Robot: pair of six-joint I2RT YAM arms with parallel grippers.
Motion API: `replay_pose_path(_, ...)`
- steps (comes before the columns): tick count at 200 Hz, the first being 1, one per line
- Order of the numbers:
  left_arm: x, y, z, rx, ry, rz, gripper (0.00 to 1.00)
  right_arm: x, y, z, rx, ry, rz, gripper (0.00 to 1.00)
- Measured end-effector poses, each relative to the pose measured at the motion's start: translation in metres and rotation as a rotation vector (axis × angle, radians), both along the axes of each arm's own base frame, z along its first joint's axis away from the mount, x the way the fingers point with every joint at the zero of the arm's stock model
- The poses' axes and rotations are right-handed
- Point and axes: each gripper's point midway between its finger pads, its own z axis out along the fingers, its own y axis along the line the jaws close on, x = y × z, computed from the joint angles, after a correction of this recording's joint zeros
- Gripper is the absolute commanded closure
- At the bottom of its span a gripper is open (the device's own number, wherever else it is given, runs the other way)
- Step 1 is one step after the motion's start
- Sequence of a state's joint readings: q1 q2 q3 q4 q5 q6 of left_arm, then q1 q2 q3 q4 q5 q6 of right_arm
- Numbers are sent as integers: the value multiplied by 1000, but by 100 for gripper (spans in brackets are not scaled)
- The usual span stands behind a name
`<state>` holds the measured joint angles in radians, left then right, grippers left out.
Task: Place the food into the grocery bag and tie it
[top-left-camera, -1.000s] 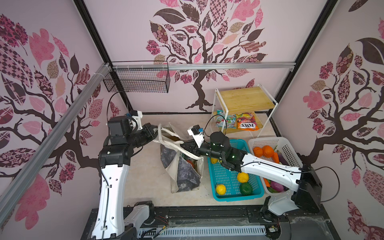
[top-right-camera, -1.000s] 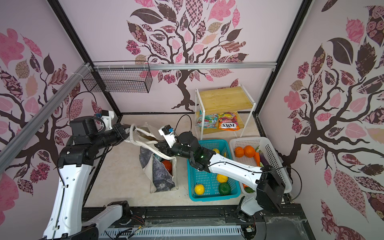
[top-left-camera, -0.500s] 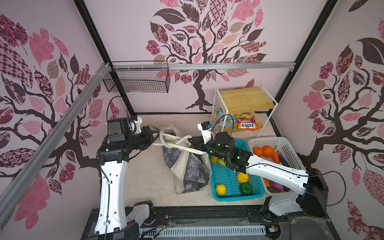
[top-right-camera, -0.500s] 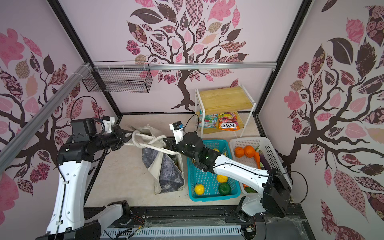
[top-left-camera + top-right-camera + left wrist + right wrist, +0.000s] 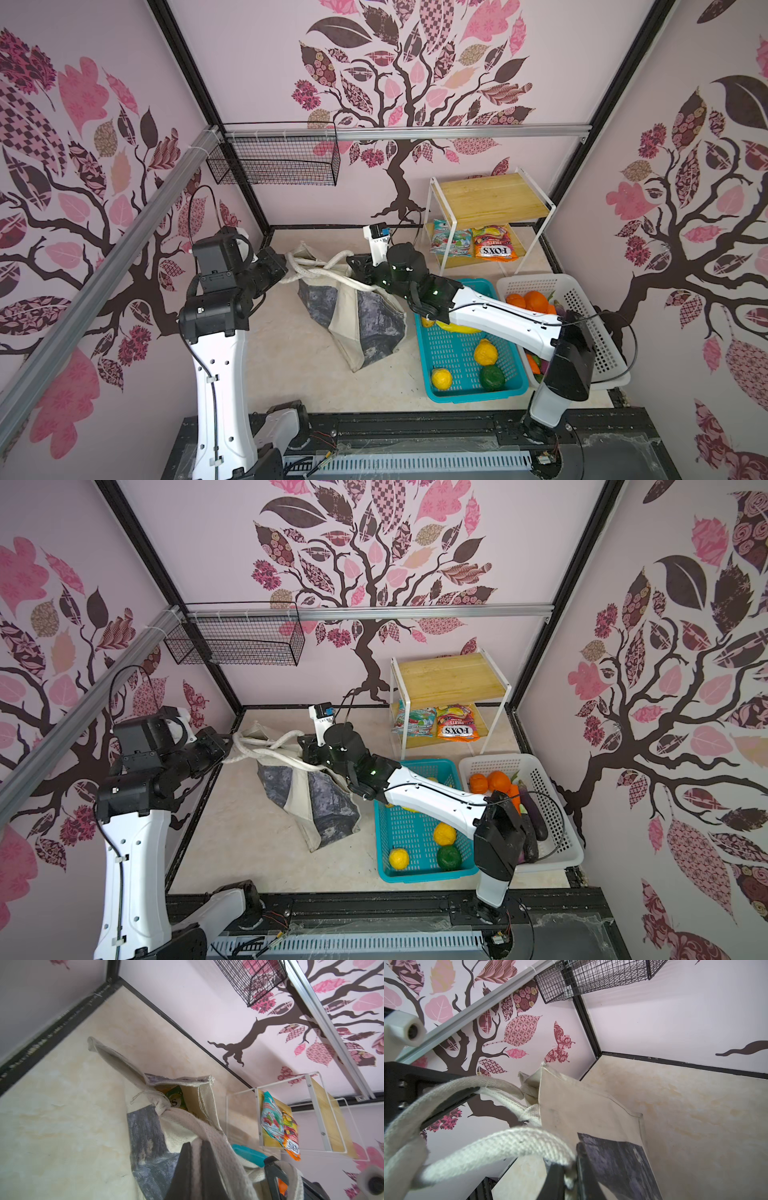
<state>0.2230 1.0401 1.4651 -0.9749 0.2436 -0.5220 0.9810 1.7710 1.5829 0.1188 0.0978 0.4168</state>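
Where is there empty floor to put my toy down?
Bare beige floor lies on the robot's side of the cream canvas tote bag, between the left arm and the teal plastic basket. The right side is crowded: that basket, the white plastic basket and the wooden shelf rack.

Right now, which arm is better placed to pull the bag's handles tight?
Probably the left. The left gripper is shut on a handle drawn out sideways from the bag; the right gripper is shut on the other handle at the bag's mouth, suited to anchoring.
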Motion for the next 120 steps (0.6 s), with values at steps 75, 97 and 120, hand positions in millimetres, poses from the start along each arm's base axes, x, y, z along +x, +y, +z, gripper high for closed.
replay_pose_path(75, 22, 17, -26, 58, 58, 76, 100, 22, -22, -36, -72, 106, 49, 100)
replay_pose_path(97, 25, 40, -31, 107, 73, 172, 100, 26, -52, -40, -116, 134, 13, 100)
replay_pose_path(120, 31, 40, -37, 93, 76, 167, 100, 29, -85, -25, -119, 100, -14, 100)
